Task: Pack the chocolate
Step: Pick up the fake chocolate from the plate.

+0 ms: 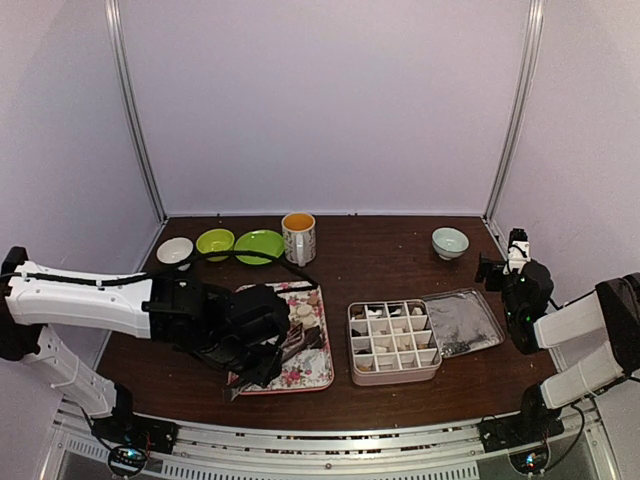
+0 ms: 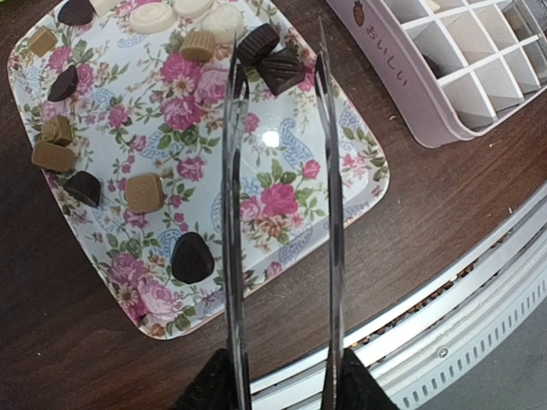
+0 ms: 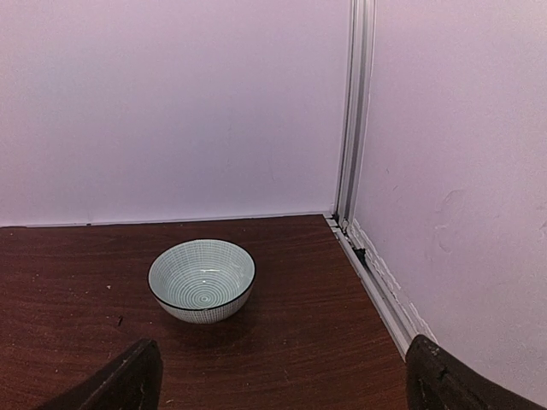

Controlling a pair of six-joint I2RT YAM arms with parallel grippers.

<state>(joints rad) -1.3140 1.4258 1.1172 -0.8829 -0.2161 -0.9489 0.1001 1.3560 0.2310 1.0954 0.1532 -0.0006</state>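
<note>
Chocolate [image 2: 282, 70] — one dark piece — sat between the tips of the tongs [image 2: 232, 213] clamped in the left end effector [image 2: 282, 389], on the flowered tray [image 2: 342, 196]. Pickup seemed in hand; next, squeeze, lift, carry to the divided box [image 2: 410, 94]. Right end effector [image 3: 278, 380] stood apart.

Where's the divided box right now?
Top view: the divided box sits right of centre, between the floral tray and the silvery lid.
</note>
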